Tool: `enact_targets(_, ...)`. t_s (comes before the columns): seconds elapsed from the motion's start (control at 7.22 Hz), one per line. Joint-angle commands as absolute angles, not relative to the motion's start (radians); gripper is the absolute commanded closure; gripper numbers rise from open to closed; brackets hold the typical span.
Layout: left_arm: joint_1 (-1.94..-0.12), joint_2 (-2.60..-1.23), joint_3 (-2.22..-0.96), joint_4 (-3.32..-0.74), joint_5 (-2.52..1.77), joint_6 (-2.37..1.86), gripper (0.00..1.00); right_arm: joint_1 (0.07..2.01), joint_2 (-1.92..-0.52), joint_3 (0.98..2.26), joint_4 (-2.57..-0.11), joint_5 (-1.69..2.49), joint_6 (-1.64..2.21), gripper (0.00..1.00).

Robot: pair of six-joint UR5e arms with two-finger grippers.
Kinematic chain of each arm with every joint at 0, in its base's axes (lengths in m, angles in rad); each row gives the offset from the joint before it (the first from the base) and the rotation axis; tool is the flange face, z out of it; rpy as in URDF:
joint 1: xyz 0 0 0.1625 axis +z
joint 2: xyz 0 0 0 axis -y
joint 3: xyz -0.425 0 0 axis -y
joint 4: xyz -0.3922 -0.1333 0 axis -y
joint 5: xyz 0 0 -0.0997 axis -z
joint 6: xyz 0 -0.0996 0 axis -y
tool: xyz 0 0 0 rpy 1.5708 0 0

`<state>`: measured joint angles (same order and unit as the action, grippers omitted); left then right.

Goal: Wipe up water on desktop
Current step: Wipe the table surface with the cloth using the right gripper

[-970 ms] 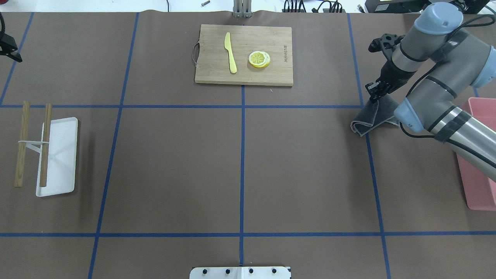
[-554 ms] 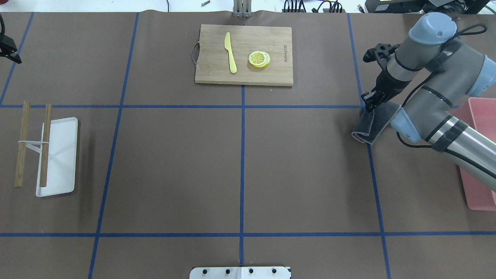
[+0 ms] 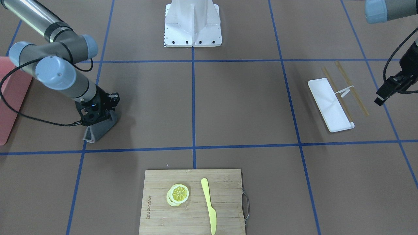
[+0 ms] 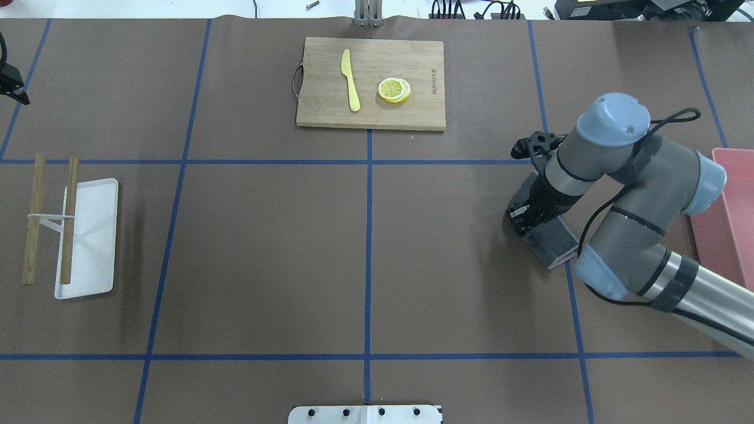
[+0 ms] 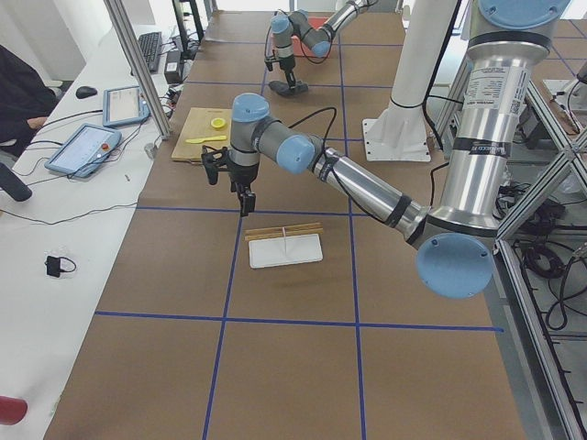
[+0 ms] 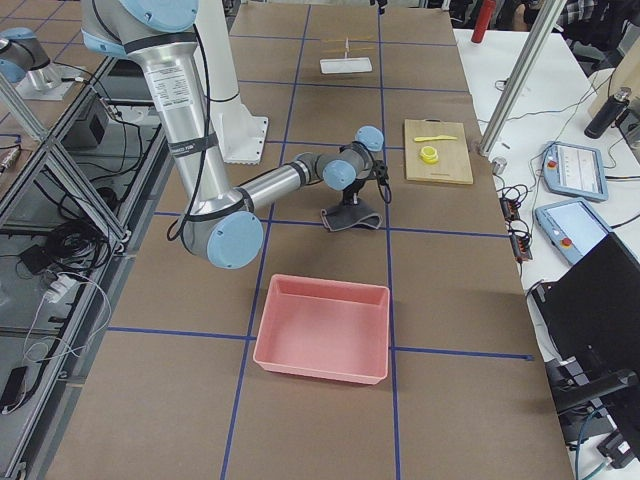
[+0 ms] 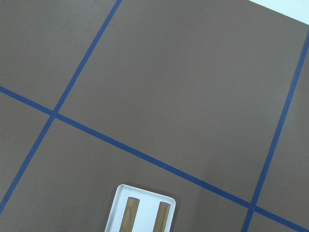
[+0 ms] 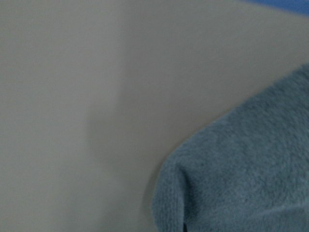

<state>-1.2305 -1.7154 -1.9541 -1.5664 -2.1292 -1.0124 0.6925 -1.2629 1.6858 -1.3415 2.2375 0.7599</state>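
On the wide matte brown table (image 4: 265,253), gridded with thin blue tape, the left gripper (image 4: 13,87) is a black shape cut off by the far left edge of the overhead view. It hangs above the surface, and I cannot tell whether its jaws are apart or together. Just inward, two brown wooden sticks (image 4: 69,218) lie side by side across a thin white wire rack, one over the long white rectangular tray (image 4: 94,259), the other beyond its outer edge. At the far middle sits the pale bamboo cutting board (image 4: 377,115), with a yellow plastic knife (image 4: 351,79) and a stack of yellow lemon slices (image 4: 394,90) near each other but apart. Farther right, the right gripper (image 4: 526,219) is clamped on a folded grey fleece cloth (image 4: 551,238), which tents up into the jaws and hides the fingertips while its lower folds rest on the table beside a tape line. The right wrist view is blurred, showing fuzzy cloth, bare table and a bit of blue tape. A pink plastic bin (image 4: 727,247) is cropped by the right edge.
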Motion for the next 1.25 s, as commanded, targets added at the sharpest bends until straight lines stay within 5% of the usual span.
enact_targets(0.0,-1.236,-1.715,-1.941,-1.571,-2.128,-0.991,0.01,0.498,-1.295,1.829,-1.342,2.150,1.008,1.00)
enact_targets(0.42,-1.236,-1.715,-1.940,-1.572,-2.129,-0.988,0.01,0.428,-1.301,1.917,-1.344,2.115,1.118,1.00)
enact_targets(1.11,-1.233,-1.730,-1.940,-1.571,-2.129,-0.989,0.01,0.707,-1.256,1.712,-1.351,2.137,0.912,1.00)
